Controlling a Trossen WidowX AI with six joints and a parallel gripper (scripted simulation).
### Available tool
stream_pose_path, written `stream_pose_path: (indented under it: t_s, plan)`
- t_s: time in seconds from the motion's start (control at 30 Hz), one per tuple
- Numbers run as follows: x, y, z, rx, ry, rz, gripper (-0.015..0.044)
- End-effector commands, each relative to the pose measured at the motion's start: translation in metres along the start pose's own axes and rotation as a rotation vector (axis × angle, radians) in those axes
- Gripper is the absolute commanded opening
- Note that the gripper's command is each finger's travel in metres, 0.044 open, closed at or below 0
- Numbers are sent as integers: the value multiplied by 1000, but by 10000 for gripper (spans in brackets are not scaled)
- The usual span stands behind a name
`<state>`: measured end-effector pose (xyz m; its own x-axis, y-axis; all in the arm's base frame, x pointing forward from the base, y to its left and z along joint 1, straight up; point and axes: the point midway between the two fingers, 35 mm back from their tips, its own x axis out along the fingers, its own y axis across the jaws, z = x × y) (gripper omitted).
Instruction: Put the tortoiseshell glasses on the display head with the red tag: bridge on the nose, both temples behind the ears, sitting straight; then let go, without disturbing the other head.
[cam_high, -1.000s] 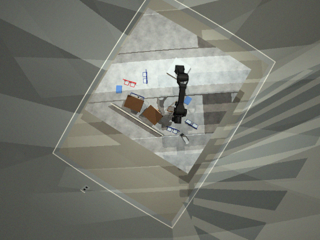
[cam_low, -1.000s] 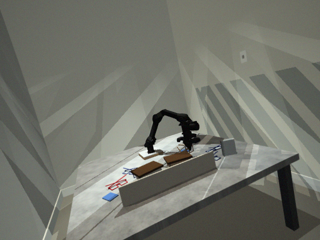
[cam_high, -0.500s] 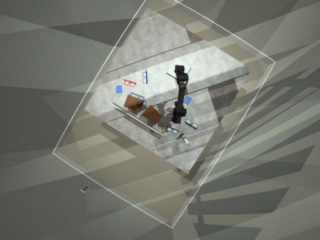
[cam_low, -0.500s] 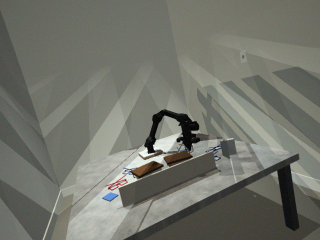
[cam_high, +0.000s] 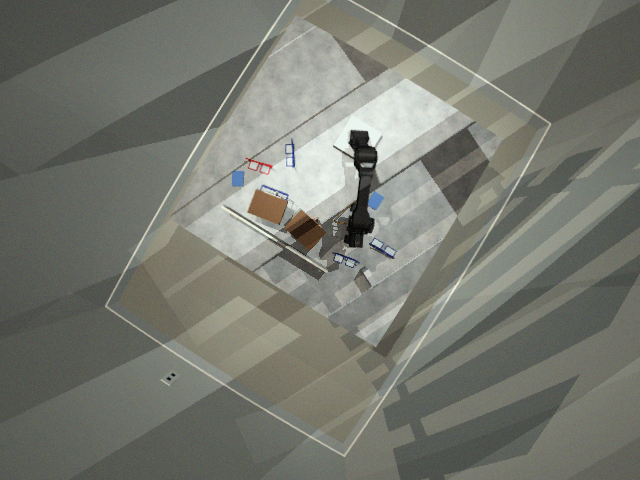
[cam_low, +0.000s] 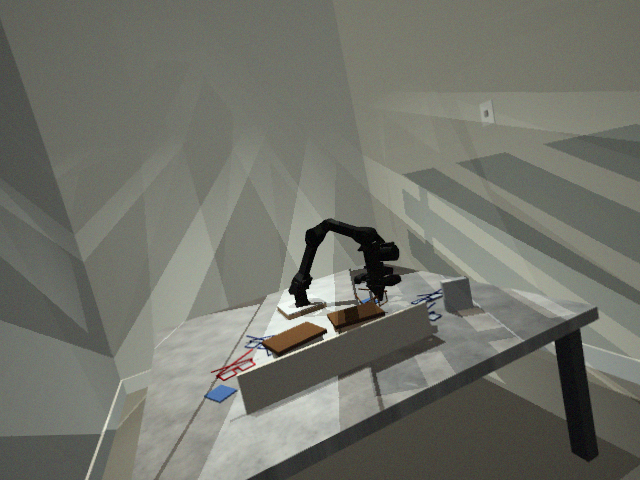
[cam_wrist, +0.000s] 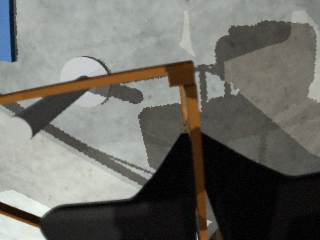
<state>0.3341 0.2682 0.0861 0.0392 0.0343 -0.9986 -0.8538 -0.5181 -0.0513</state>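
My gripper is shut on the front frame of the tortoiseshell glasses. In the wrist view the orange-brown front frame runs between the fingers and a long bar leaves its corner to the left. The glasses are held above the table, right of the brown boards in the exterior view. Below and left of them, the wrist view shows a dark post over a white disc; whether it belongs to a display head I cannot tell. I cannot make out the red tag or either head.
Two brown boards stand behind a long pale wall. Red glasses and a blue pad lie beyond the wall's left end. Several blue glasses lie around. A grey block stands near the wall's other end.
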Motion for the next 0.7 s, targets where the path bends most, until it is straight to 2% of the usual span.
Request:
stream_pose_path:
  t_s: [0.0,0.5,0.67]
  plan:
    - [-2,0,2,3,0,3,0]
    - [-57,0,7,3,0,3,0]
    - [-60,2,10,-21,-1,3,0]
